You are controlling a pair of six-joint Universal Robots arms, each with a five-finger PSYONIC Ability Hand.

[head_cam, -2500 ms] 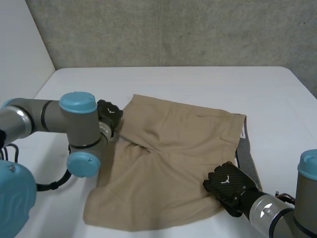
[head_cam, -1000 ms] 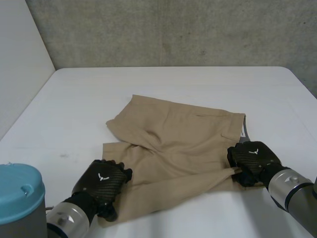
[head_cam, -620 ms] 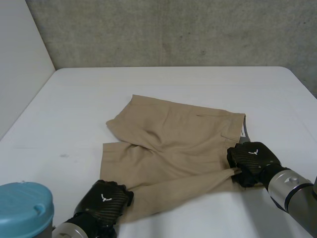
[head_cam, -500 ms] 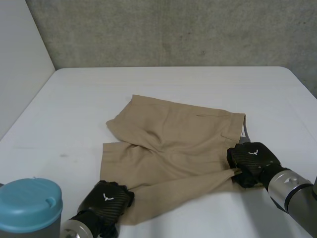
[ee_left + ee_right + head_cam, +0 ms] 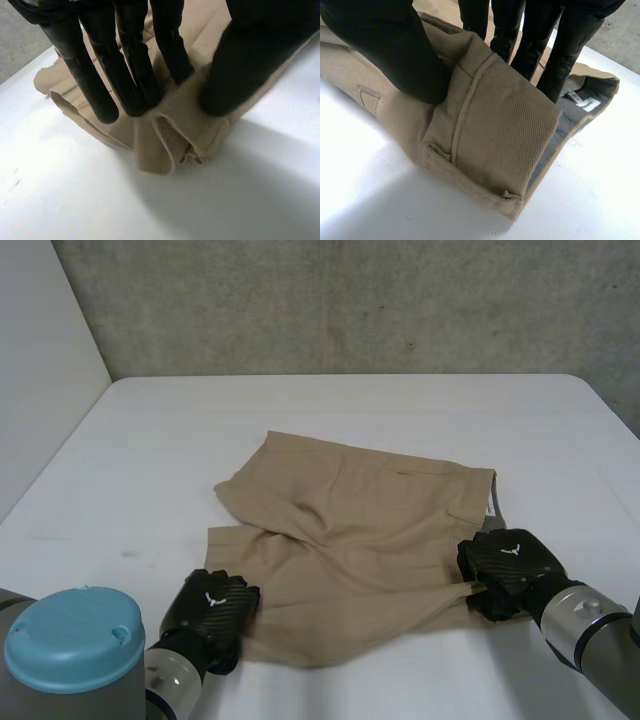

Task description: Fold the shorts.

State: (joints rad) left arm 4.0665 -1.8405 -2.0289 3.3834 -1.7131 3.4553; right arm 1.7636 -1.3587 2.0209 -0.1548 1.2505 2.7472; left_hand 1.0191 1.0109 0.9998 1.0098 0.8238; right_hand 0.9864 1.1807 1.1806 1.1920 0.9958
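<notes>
Tan shorts (image 5: pixel 350 530) lie in the middle of the white table (image 5: pixel 400 410), their near leg pulled into a narrow fold. My left hand (image 5: pixel 212 612) pinches the near leg's hem corner, bunched cloth (image 5: pixel 170 135) caught between fingers (image 5: pixel 125 75) and thumb (image 5: pixel 245 65). My right hand (image 5: pixel 508 570) grips the near waistband corner at the shorts' right side. There the doubled waistband (image 5: pixel 500 145) is clamped between thumb (image 5: pixel 385 45) and fingers (image 5: pixel 540 35), the grey lining and a white label (image 5: pixel 585 102) showing beyond it.
A grey concrete wall (image 5: pixel 350 300) stands behind the table's far edge. A light side wall (image 5: pixel 40 380) rises at the left. Bare tabletop surrounds the shorts on all sides.
My left hand closed on the near leg's hem corner and dragged it slightly toward the middle, narrowing the fold. The right hand kept its grip on the waistband.
</notes>
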